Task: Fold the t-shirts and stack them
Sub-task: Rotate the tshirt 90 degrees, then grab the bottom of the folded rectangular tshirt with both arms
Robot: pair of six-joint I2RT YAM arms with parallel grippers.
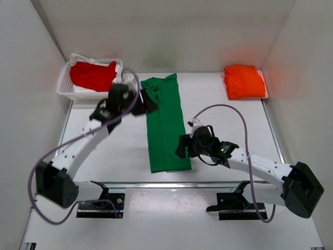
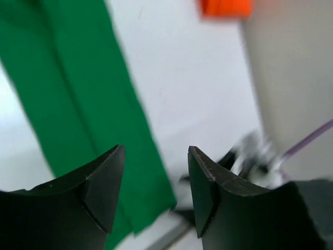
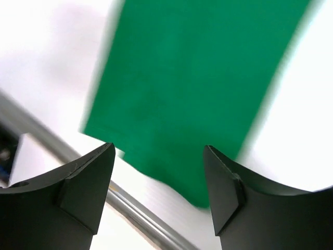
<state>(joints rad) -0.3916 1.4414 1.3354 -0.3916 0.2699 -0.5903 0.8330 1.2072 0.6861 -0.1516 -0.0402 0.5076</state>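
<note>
Top external shows the orange shirt (image 1: 244,82) folded at the tabletop's (image 1: 223,120) far right corner, the green shirt (image 1: 165,125) mid-tabletop, only part-folded into a long strip, the red shirt (image 1: 93,75) unfolded in the basket (image 1: 65,86), both arms' jaws released and empty, the orange shirt stacked on a pale folded one.

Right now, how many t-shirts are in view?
At least 4. A green shirt lies centrally, folded in a long strip; an orange shirt sits folded on a pale one at the far right corner; a red shirt is in the white basket, far left. Others may hide beneath it.
</note>
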